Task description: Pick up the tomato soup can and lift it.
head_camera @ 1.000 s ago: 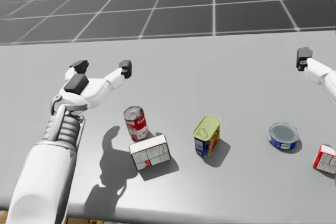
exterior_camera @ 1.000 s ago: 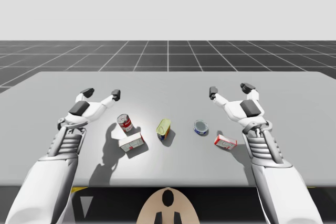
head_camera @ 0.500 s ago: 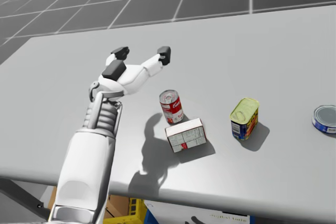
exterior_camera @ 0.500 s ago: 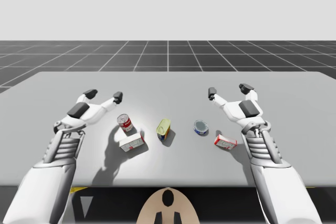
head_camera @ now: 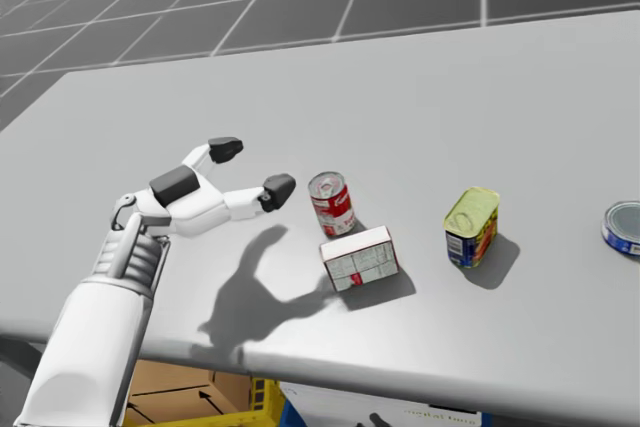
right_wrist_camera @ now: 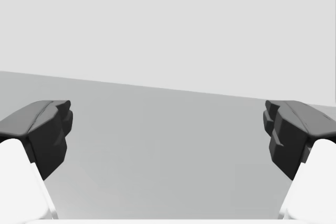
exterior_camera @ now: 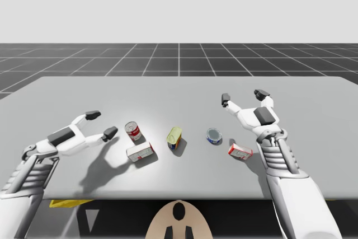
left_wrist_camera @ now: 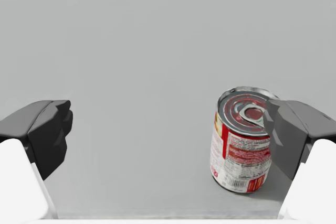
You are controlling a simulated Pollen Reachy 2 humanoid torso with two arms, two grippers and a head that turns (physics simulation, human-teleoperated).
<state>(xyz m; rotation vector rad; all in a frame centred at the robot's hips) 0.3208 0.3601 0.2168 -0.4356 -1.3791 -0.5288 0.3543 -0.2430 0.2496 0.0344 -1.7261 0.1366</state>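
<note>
Tomato soup can (exterior_camera: 133,131): upright on the table, left of centre in the high view. It has a red and white label and a silver pull-tab lid.
White box (exterior_camera: 140,151): nearest item, lower left of centre. It lies just in front of the tomato soup can, close to its base; contact cannot be told.
Red and white box (exterior_camera: 240,151): lower right of centre, lying flat beside my right forearm.
Left gripper (exterior_camera: 102,123): at the left of the high view, level with the tomato soup can and pointing toward it. The fingers are spread wide and hold nothing.
Left gripper to can: in the left wrist view the can stands ahead of the gripper, off toward one finger, whose tip overlaps the can's rim. The head view shows a narrow gap between that fingertip and the can.
Yellow-lidded tin (exterior_camera: 174,137): at centre, upright, well apart from the tomato soup can.
Blue flat can (exterior_camera: 214,136): right of centre, between the yellow-lidded tin and the red and white box.
Right gripper (exterior_camera: 243,96): upper right of centre, beyond the blue flat can. The fingers are spread wide, with nothing between them.
Table (exterior_camera: 179,90): grey and flat.
Floor (exterior_camera: 179,57): dark grid beyond the table's far edge.
</note>
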